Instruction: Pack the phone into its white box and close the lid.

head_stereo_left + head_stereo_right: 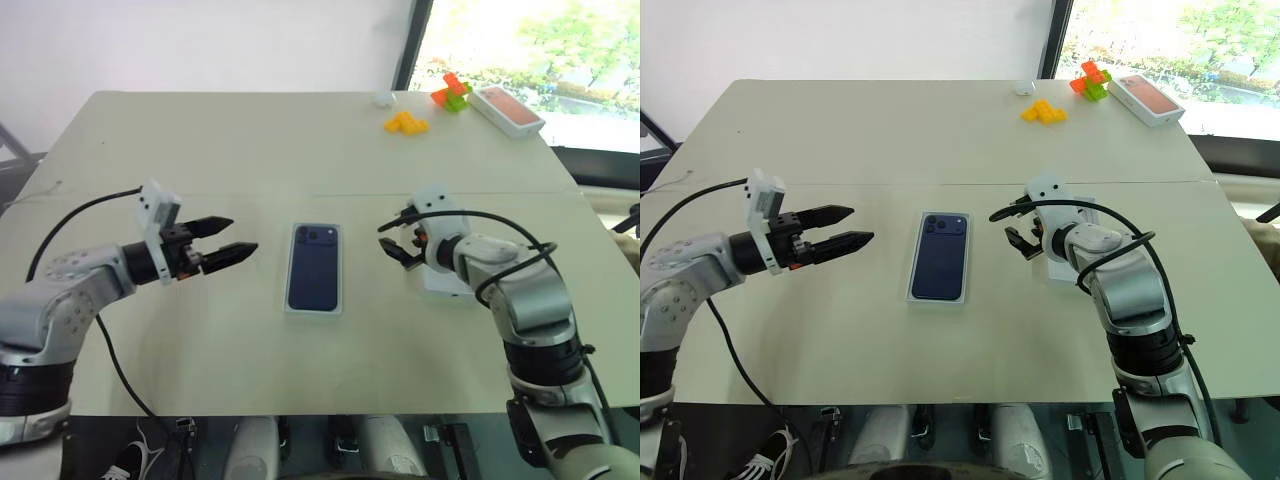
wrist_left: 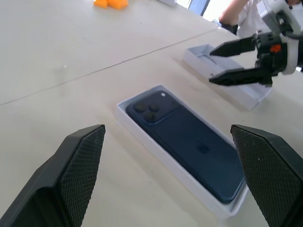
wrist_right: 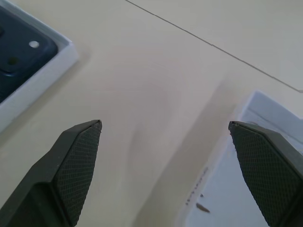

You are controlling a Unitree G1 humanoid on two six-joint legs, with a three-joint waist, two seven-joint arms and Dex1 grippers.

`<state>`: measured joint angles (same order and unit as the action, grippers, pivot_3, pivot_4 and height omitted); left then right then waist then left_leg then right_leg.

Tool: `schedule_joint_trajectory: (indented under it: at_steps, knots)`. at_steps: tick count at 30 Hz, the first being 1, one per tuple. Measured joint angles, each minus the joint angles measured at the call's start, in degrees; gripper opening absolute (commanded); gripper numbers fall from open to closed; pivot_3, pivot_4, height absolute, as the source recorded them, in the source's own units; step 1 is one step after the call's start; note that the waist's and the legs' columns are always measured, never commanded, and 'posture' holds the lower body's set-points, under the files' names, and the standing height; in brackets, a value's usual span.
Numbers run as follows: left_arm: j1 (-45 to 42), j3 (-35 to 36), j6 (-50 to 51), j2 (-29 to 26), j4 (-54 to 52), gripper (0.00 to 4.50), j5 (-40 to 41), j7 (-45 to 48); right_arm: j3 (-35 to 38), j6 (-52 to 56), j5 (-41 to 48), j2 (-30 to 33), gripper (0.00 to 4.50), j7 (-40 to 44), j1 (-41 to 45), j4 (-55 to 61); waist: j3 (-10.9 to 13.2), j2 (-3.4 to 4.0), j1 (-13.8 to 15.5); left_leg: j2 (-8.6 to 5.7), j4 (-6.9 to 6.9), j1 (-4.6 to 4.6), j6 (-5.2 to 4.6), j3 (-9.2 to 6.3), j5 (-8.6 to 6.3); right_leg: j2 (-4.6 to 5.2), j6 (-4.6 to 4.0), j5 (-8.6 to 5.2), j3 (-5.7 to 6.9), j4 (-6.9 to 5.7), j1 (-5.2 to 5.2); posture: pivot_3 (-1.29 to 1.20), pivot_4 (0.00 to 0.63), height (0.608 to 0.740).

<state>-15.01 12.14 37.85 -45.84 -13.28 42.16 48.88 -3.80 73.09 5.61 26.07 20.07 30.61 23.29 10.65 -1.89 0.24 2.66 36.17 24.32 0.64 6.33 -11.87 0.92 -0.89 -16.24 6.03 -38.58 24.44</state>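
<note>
The dark blue phone (image 1: 314, 265) lies face down inside the white box (image 1: 313, 312) at the middle of the table, its camera cluster at the far end. My left gripper (image 1: 242, 236) hovers left of the box, pointing toward it, open and empty. To the right of the box, my right gripper (image 1: 390, 240) is open and empty too. The lid (image 2: 196, 56) lies on the table with its white inside up, under and just behind the right gripper (image 2: 213, 65). Its far left corner is in the right wrist view (image 3: 246, 189).
At the far right of the table stand a red-topped box (image 1: 507, 110), orange blocks (image 1: 406, 123), an orange and green block cluster (image 1: 452, 92) and a small white object (image 1: 381, 98). A seam (image 1: 300, 195) crosses the tabletop behind the box.
</note>
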Motion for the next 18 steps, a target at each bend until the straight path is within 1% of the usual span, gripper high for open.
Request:
schedule_joint_trajectory:
  at_steps: [4,8,11,14,18]
  knots:
    - [1.4,1.0,-6.6,-0.4,1.0,4.48,-3.9,2.6,0.0,2.7,-1.3,-0.7,4.5,-4.1,-1.9,0.6,0.0,0.0,0.3,0.0,0.02,0.04,-0.02,0.01,-0.01,0.0,0.18,-0.1,0.0,0.03,0.01,0.0,0.15,0.737]
    - [3.4,2.0,-9.1,-0.5,1.4,4.48,-4.6,5.4,0.6,4.6,-2.2,-4.7,4.5,-7.7,-2.8,-0.5,0.0,0.01,0.0,0.0,0.0,0.05,-0.03,0.02,-0.01,-0.01,0.19,-0.11,0.0,0.03,0.03,0.0,0.15,0.737]
    - [3.6,2.1,-9.6,-0.1,1.4,4.48,-4.6,5.7,1.1,4.2,-2.6,-5.8,4.5,-9.7,-2.9,-2.4,0.0,0.0,0.0,0.01,0.0,0.06,-0.03,0.02,-0.01,-0.02,0.21,-0.11,0.0,0.03,0.03,0.0,0.15,0.737]
    - [3.9,2.3,-9.6,0.3,1.0,4.5,-4.6,5.2,3.1,3.5,-3.0,-7.1,3.68,-11.2,-2.7,-3.9,0.0,-0.01,0.0,0.01,0.0,0.06,-0.03,0.02,-0.02,-0.02,0.21,-0.11,0.0,0.04,0.03,0.0,0.15,0.737]
    - [4.3,2.3,-9.6,1.2,-0.2,4.5,-4.6,4.2,4.4,2.6,-3.1,-8.2,1.68,-12.5,-2.4,-5.7,0.0,-0.01,0.1,0.01,0.0,0.06,-0.03,0.02,-0.02,-0.02,0.22,-0.11,0.0,0.04,0.03,0.0,0.15,0.737]
